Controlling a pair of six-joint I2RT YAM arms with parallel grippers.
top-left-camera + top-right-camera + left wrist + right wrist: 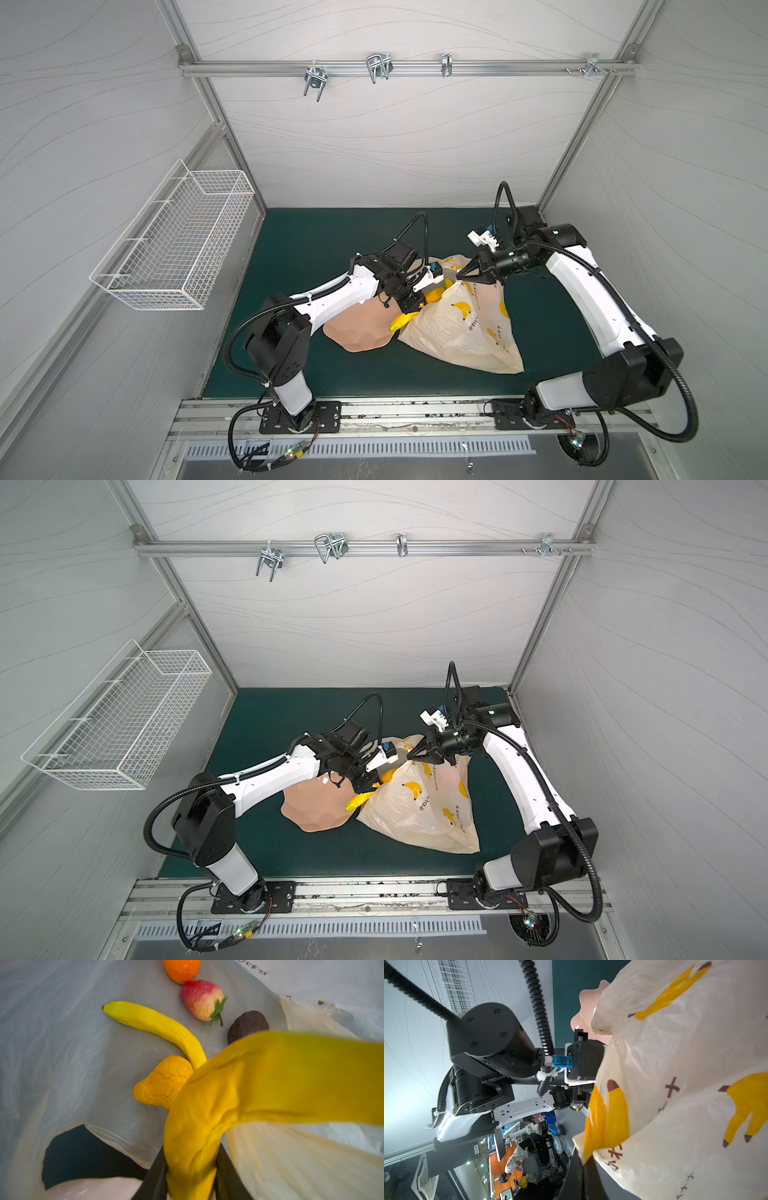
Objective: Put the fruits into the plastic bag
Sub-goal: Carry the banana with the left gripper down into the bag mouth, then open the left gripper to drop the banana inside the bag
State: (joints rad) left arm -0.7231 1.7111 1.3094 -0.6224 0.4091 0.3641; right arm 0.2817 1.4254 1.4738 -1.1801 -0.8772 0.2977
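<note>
On green mat [316,245] between grey walls [395,145], plastic bag [465,336] beside pink plate [357,336]

Orange fruit [181,969] partly off-frame, L-wrist cam.

The plastic bag [469,332] looks thin, crinkled; strawberry [200,999] matt, cracked; plate [584,1005] glossy.

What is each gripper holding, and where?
Left gripper: a banana, clamped partway along its length. Right gripper: the bag, pinched at its mouth edge.
</note>
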